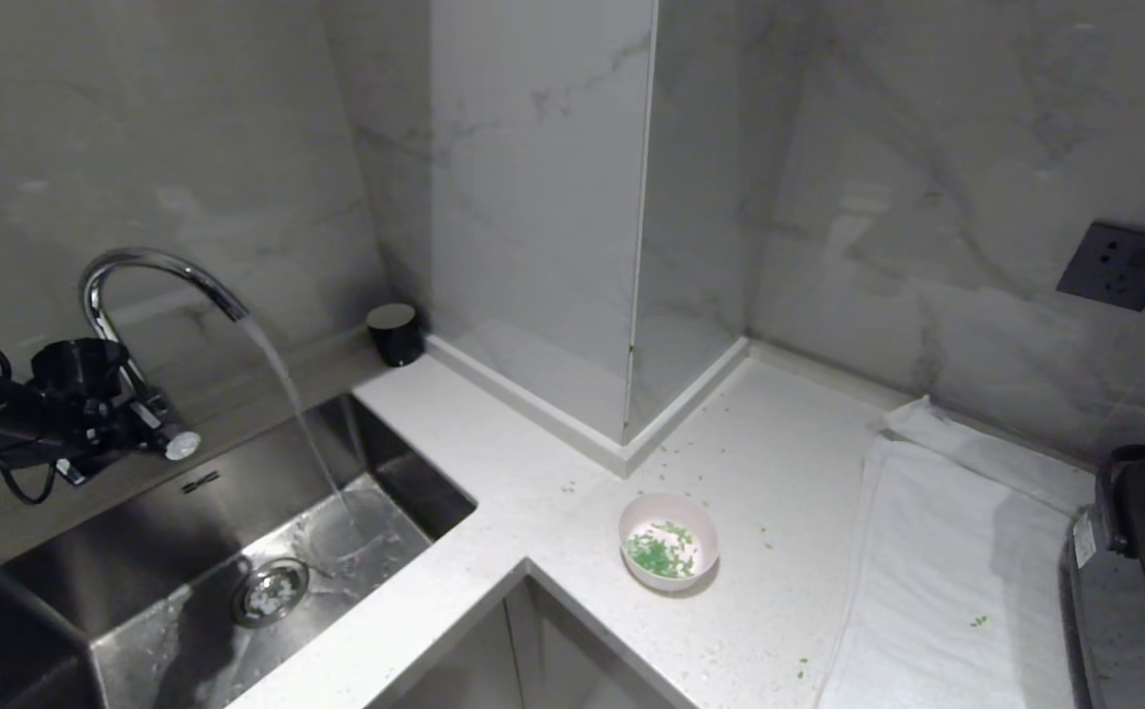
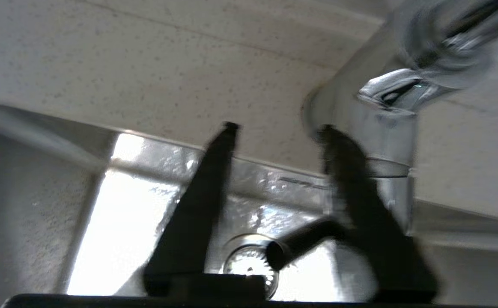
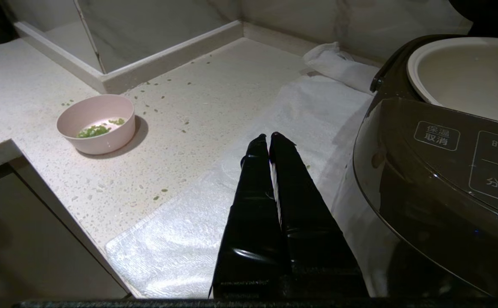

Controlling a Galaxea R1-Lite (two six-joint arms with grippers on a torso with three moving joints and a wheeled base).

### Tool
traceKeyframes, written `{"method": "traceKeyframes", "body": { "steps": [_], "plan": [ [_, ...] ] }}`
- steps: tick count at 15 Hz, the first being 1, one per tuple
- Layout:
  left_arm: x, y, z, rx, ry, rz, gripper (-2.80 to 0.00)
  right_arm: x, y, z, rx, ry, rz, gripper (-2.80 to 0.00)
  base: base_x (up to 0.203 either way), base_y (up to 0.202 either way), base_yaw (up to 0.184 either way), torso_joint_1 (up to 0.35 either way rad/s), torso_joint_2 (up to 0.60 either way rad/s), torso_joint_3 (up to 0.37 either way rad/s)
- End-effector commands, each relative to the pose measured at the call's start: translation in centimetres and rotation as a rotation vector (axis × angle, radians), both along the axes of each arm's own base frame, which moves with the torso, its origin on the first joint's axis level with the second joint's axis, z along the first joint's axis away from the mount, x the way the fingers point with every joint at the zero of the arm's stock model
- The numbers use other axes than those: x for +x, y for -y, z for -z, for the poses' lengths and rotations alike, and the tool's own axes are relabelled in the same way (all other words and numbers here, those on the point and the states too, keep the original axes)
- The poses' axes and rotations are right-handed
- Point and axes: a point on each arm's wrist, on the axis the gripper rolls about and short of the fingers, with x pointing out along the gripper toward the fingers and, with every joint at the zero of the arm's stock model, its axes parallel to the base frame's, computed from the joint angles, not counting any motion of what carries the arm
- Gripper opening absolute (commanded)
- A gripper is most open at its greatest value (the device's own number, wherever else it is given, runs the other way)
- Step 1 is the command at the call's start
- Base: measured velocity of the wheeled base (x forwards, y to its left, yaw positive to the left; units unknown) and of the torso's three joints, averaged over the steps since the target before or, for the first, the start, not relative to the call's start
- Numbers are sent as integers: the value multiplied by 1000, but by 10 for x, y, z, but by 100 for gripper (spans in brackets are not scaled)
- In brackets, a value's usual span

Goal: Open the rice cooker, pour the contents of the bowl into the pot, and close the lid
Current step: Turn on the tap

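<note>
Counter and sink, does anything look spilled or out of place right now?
Yes. Green bits lie scattered on the counter and towel around the bowl, outside it. The tap is running into the sink, with the left claw open beside it. The cooker already stands open.

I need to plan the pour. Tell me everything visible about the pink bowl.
The bowl is small, round and shallow, pale pink outside and inside, matte like plastic. It stands upright on the speckled white counter, between the sink and the white cloth. Chopped green bits lie inside, more scattered on the counter around it. Nothing else touches it.
</note>
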Motion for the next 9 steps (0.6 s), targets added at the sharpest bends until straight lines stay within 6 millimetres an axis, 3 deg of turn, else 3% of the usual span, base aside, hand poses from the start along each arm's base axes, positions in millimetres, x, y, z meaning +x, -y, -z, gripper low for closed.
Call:
{"method": "traceKeyframes", "body": {
  "steps": [1, 9],
  "plan": [
    [2, 1, -2, 3, 19, -1, 0, 0, 0, 0, 0, 0, 0, -280, 0, 0, 0, 0, 0, 0],
    [3, 1, -5, 2, 31, -3, 0, 0, 0, 0, 0, 0, 0, -280, 0, 0, 0, 0, 0, 0]
  ]
}}
